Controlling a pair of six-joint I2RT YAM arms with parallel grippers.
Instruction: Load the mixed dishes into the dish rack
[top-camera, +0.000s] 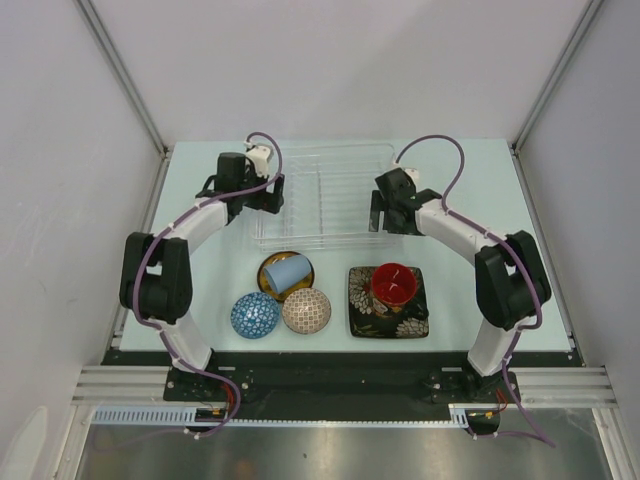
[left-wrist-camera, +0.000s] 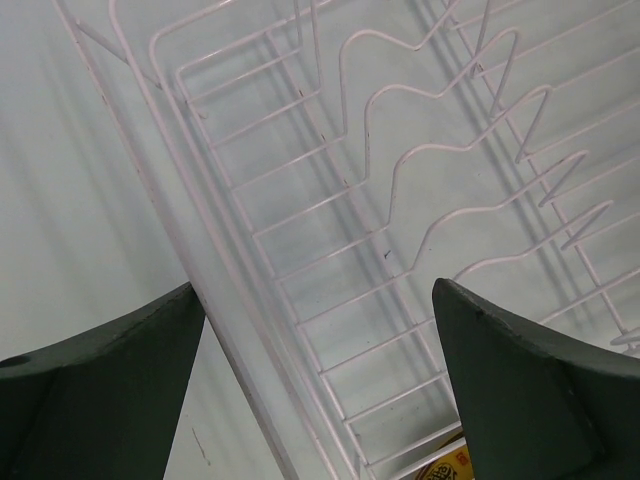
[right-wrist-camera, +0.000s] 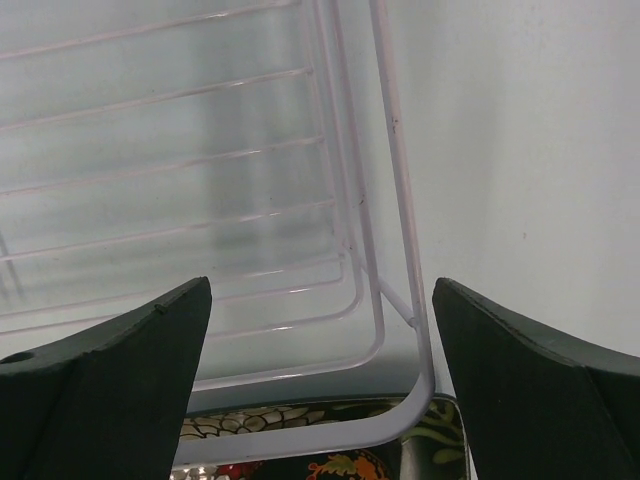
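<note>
Close to the arm bases, none of the dishes is loaded yet: the blue patterned bowl (top-camera: 255, 315) and beige patterned bowl (top-camera: 306, 310) touch, both apparently dome-up, so a finger reaching for one would likely shove the other or skid off the curve. Just behind them the pale blue cup (top-camera: 287, 271) lies on its side on the small yellow plate (top-camera: 290, 257) and could roll if nudged. The red-inside mug (top-camera: 394, 283) stands on the black floral square plate (top-camera: 365, 310), so lifting that plate first would tip it. Farther back, the left gripper (top-camera: 262, 195) and right gripper (top-camera: 392, 215) hover with fingers spread and nothing between them, over the dish rack's (top-camera: 325, 165) left edge and right near corner. A careless descent could snag its thin wires or rim and drag the light tray.
</note>
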